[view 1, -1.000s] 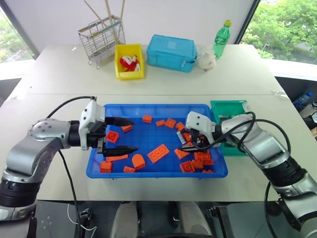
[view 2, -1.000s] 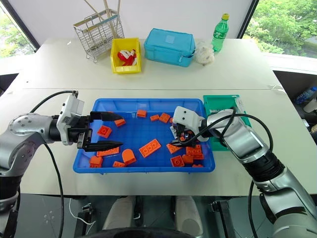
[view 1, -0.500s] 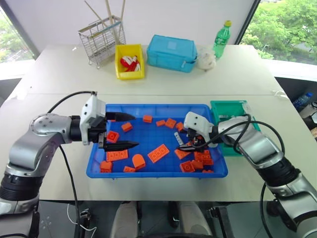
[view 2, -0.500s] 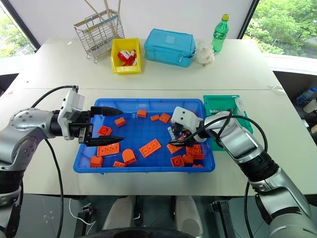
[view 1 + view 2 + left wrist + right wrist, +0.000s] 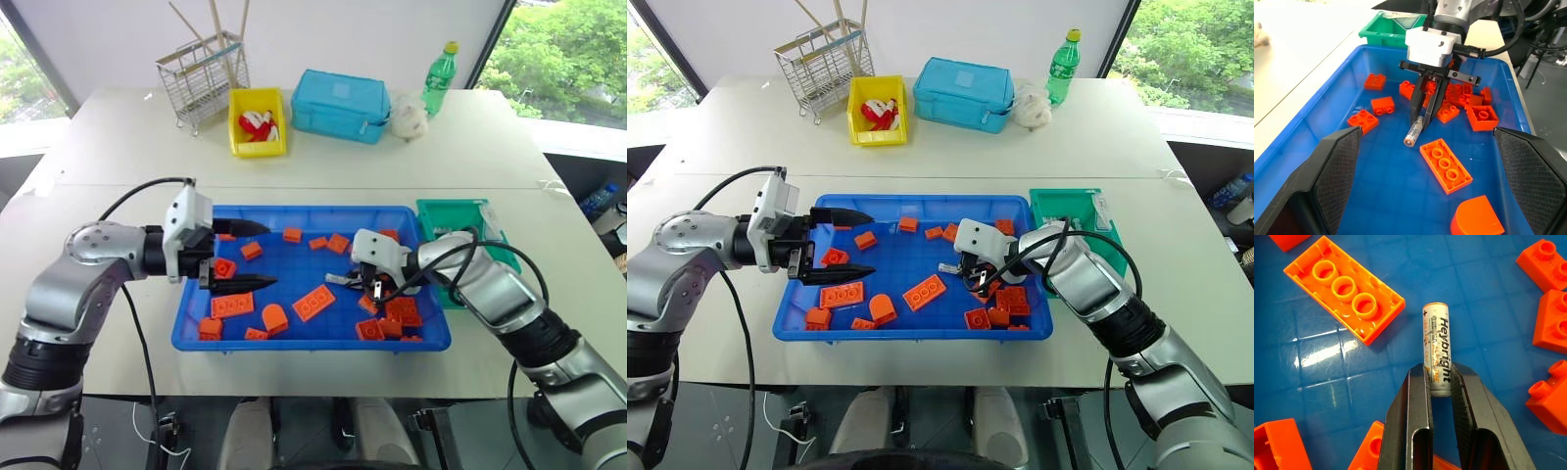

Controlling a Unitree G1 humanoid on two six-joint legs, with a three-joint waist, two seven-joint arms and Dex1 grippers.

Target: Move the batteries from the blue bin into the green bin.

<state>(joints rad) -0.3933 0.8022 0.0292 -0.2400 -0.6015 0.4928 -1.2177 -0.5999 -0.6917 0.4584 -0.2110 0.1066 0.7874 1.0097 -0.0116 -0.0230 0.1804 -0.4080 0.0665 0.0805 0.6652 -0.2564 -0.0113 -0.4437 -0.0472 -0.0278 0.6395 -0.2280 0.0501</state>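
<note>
The blue bin lies on the table in front of me, strewn with orange toy bricks. My right gripper is down inside it, right of the middle, shut on one end of a silver-grey battery. The battery's other end sticks out past the fingertips, just over the bin floor, as the left wrist view shows. At the bin's left side my left gripper hovers open, pointing right, with nothing in it. The green bin stands against the blue bin's right end.
A pile of orange bricks lies just right of my right gripper. At the back of the table stand a wire rack, a yellow bin, a lidded light-blue box and a green bottle.
My right gripper has shifted left and lower in the blue bin and closed on the battery. The left gripper has stayed open in about the same place.
</note>
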